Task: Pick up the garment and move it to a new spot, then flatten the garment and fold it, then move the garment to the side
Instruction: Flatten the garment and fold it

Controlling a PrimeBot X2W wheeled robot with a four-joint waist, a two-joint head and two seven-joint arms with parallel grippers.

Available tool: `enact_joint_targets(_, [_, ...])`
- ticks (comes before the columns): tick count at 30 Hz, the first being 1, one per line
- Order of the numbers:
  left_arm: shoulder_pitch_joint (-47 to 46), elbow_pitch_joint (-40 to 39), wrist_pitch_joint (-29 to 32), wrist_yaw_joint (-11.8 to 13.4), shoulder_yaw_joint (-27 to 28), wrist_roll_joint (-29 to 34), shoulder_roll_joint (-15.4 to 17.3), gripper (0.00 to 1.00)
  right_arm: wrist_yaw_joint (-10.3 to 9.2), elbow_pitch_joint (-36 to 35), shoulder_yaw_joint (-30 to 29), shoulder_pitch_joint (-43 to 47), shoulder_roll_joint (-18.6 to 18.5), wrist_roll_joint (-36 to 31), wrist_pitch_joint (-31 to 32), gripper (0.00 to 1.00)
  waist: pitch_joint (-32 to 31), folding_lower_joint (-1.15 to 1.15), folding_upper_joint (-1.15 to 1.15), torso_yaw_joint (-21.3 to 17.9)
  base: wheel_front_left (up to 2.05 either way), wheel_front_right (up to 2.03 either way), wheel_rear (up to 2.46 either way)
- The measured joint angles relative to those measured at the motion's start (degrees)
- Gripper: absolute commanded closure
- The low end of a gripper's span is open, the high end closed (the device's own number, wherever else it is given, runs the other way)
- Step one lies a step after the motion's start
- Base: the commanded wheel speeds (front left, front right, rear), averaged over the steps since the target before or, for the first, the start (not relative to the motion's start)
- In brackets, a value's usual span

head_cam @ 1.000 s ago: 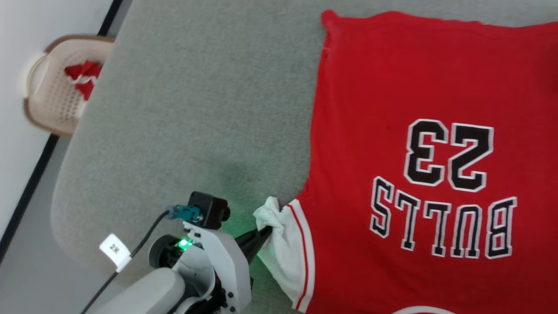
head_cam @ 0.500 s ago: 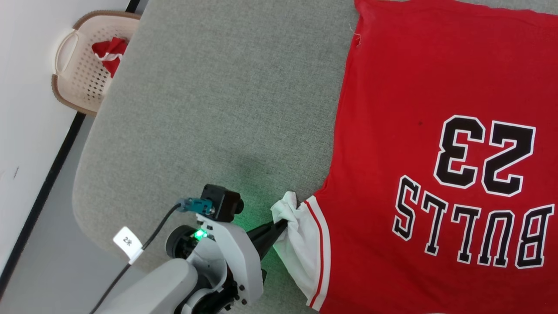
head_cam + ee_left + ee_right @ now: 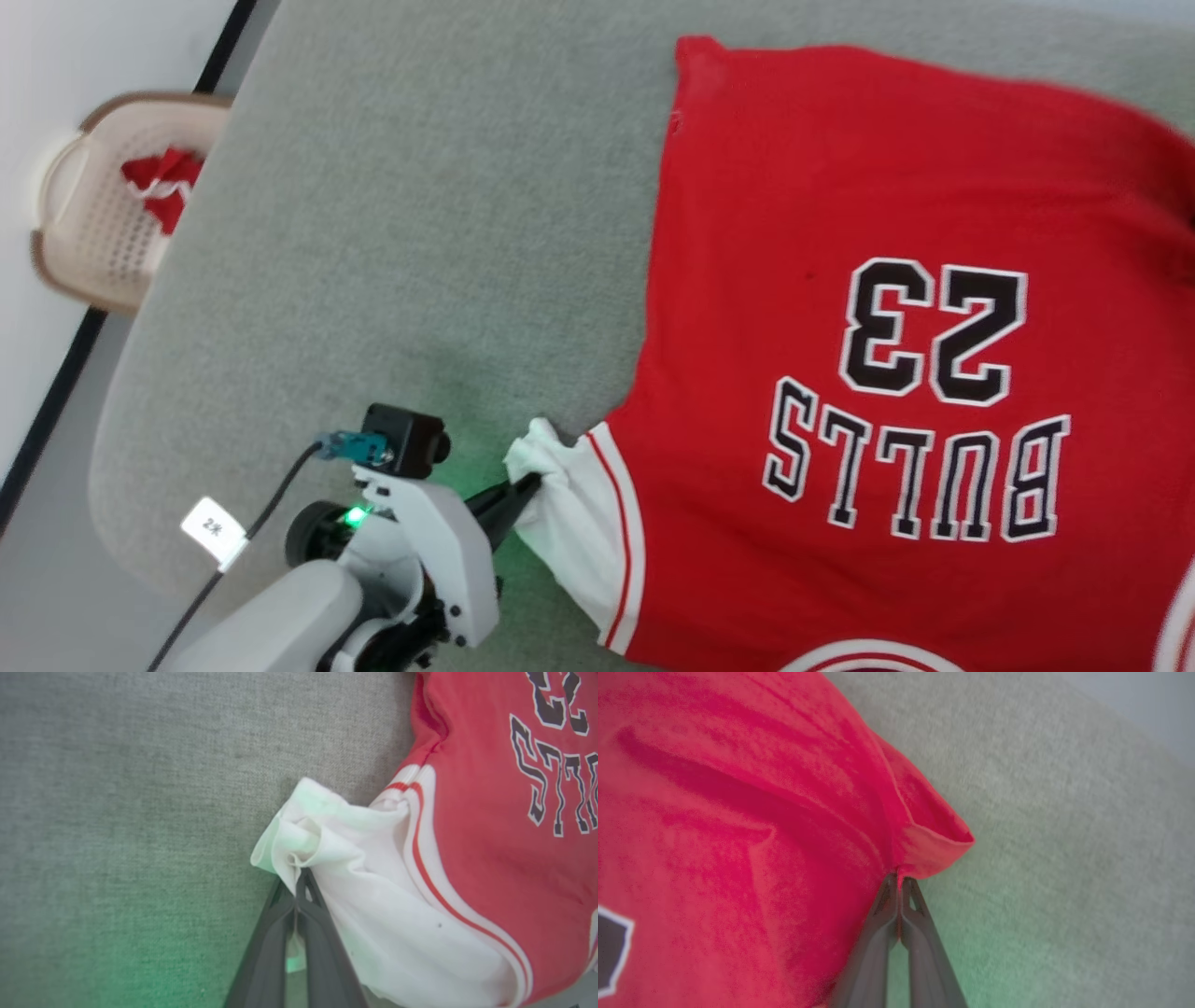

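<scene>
The garment (image 3: 840, 205), a red jersey with black-and-white "23" and lettering, lies spread on the grey padded table (image 3: 420, 233), print facing up and reading upside down. My left gripper (image 3: 530, 483) is shut on the bunched edge of its white sleeve (image 3: 569, 523) at the lower left. The left wrist view shows the same pinch: left gripper (image 3: 299, 877), sleeve (image 3: 373, 896). In the right wrist view my right gripper (image 3: 899, 879) is shut on a lifted red corner of the garment (image 3: 738, 812), which folds over just above the table.
A beige plastic basket (image 3: 79, 233) holding a red cloth (image 3: 159, 182) stands on the floor beyond the table's left edge. A cable with a white tag (image 3: 213, 530) runs along my left arm. Bare grey table surface lies left of the garment.
The whole head view swung right, then back left, so the camera moved. The garment's far right edge now looks raised and wrinkled. The left gripper keeps its hold on the sleeve.
</scene>
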Motion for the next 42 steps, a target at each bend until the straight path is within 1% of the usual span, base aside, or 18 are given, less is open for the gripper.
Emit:
enact_joint_targets(3, [0.85,0.71,0.26,0.62,0.19,-0.19,1.21,1.00,0.01,-4.86,1.05,5.31,-2.72,3.26,-1.21,1.00,-1.80,0.00,0.00,-1.55,0.00,0.00,0.00])
enact_joint_targets(6, [2.18,0.97,0.48,1.07,0.75,-0.96,2.50,1.00,0.01,-9.39,1.29,10.99,-4.61,5.82,-2.18,1.00,-3.59,0.00,0.00,-3.30,0.00,0.00,0.00])
enact_joint_targets(10, [3.93,0.91,0.73,1.86,1.14,-1.79,4.23,1.00,0.01,-14.91,-0.40,19.48,-5.97,8.86,-3.77,1.00,-5.94,0.00,0.00,-5.80,0.00,0.00,0.00])
enact_joint_targets(13, [5.27,0.76,0.80,2.45,1.52,-2.53,5.17,1.00,0.01,-18.33,-2.21,26.38,-6.15,10.24,-4.36,1.00,-7.72,0.00,0.00,-7.66,0.00,0.00,0.00])
enact_joint_targets(14, [6.32,0.60,0.80,2.79,1.75,-2.94,5.91,1.00,0.02,-20.47,-3.45,30.54,-6.04,10.47,-4.45,1.00,-8.83,0.00,0.00,-8.87,0.00,0.00,0.00])
enact_joint_targets(15, [6.72,0.52,0.80,2.94,1.81,-3.14,6.21,1.00,0.02,-21.50,-4.04,32.65,-5.93,10.45,-4.64,1.00,-9.40,0.00,0.00,-9.49,0.00,0.00,0.00])
enact_joint_targets(22, [9.25,-0.73,0.73,4.34,2.31,-4.11,7.76,1.00,0.03,-27.50,-10.18,47.14,-2.71,9.70,-4.16,1.00,-13.13,0.00,0.00,-13.10,0.00,0.00,0.00])
enact_joint_targets(26, [10.03,-1.34,0.73,4.95,2.47,-4.33,8.22,1.00,0.03,-29.78,-14.33,53.31,0.56,7.89,-3.68,1.00,-14.57,0.00,0.00,-14.73,0.00,0.00,0.00])
enact_joint_targets(32, [10.69,-1.72,0.73,5.27,2.58,-4.74,8.65,1.00,0.03,-31.49,-18.01,57.39,4.99,4.89,-2.40,1.00,-15.57,0.00,0.00,-16.12,0.00,0.00,0.00])
enact_joint_targets(36, [10.68,-1.74,0.66,5.26,2.57,-4.74,8.56,1.00,0.03,-31.01,-18.58,57.12,6.58,2.58,-2.46,1.00,-15.62,0.00,0.00,-16.34,0.00,0.00,0.00])
enact_joint_targets(37, [10.68,-1.69,0.65,5.24,2.56,-4.74,8.51,1.00,0.04,-30.73,-18.51,56.82,6.68,2.08,-2.66,0.87,-15.64,0.00,0.00,-16.33,0.00,0.00,0.00])
enact_joint_targets(38, [10.68,-1.65,0.65,5.21,2.55,-4.74,8.46,1.00,0.04,-30.42,-18.47,56.64,6.98,1.67,-2.71,0.59,-15.66,0.00,0.00,-16.33,0.00,0.00,0.00])
enact_joint_targets(39, [10.68,-1.57,0.62,5.20,2.55,-4.74,8.40,1.00,0.04,-30.15,-18.41,56.28,7.09,1.29,-2.58,0.11,-15.69,0.00,0.00,-16.32,0.00,0.00,0.00])
enact_joint_targets(40, [10.67,-1.53,0.46,5.19,2.53,-4.74,8.33,1.00,0.04,-30.07,-18.40,55.98,7.11,1.03,-2.23,0.00,-15.73,0.00,0.00,-16.31,0.00,0.00,0.00])
enact_joint_targets(42, [10.68,-1.48,0.26,5.11,2.54,-4.74,8.26,1.00,0.05,-30.36,-18.67,55.72,7.22,0.67,-1.64,0.00,-15.77,0.00,0.00,-16.30,0.00,0.00,0.00])
